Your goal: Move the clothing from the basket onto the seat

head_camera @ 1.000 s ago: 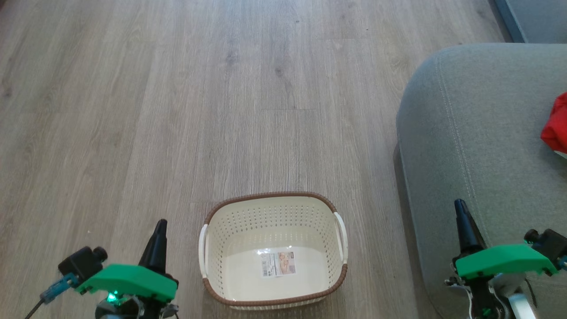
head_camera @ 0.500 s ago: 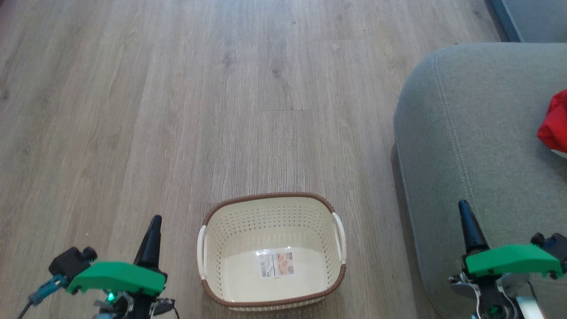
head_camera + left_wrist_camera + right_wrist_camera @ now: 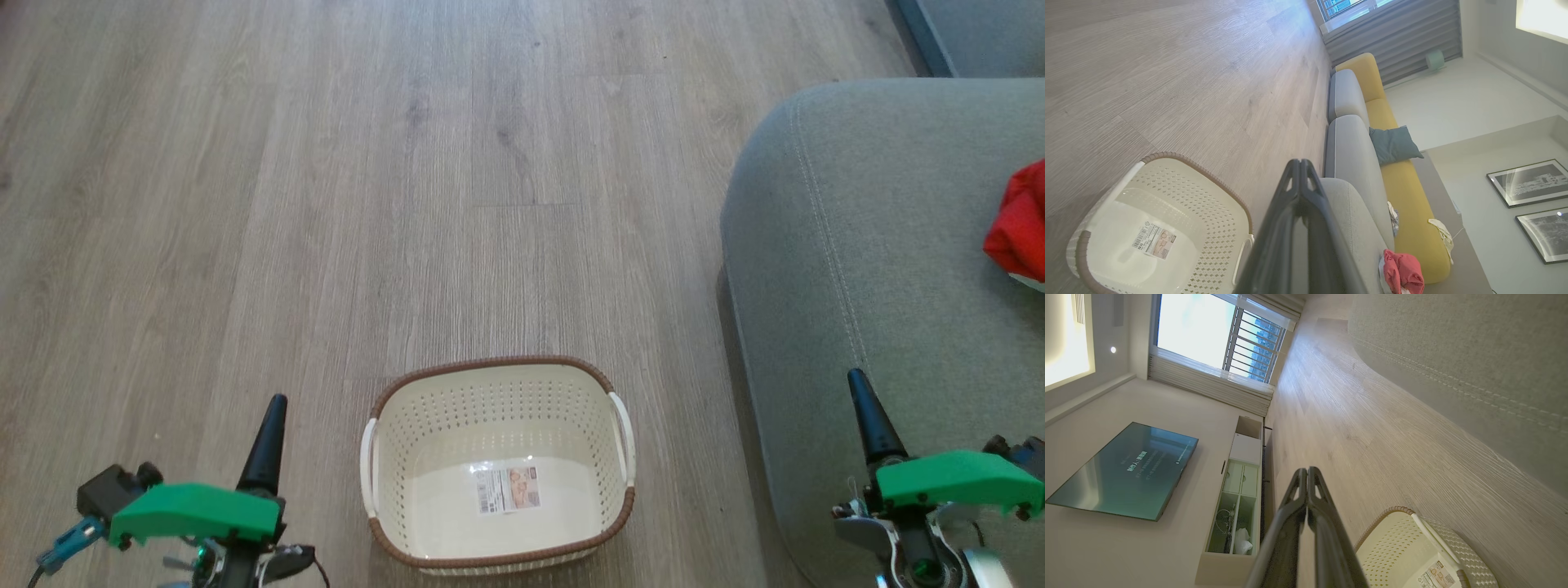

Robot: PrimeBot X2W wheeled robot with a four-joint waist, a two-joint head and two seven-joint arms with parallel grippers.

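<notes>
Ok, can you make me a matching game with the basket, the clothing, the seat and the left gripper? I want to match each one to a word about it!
Column one:
1. basket
2. clothing
3. seat
4. left gripper

Column two:
A. red
B. shut
C. grey
D. empty

Pairs: 1-D, 2-A, 3-C, 4-B

The left gripper (image 3: 275, 402) and right gripper (image 3: 856, 377) have tapered black fingers (image 3: 265, 457) and bright green covers (image 3: 196, 513).
</notes>
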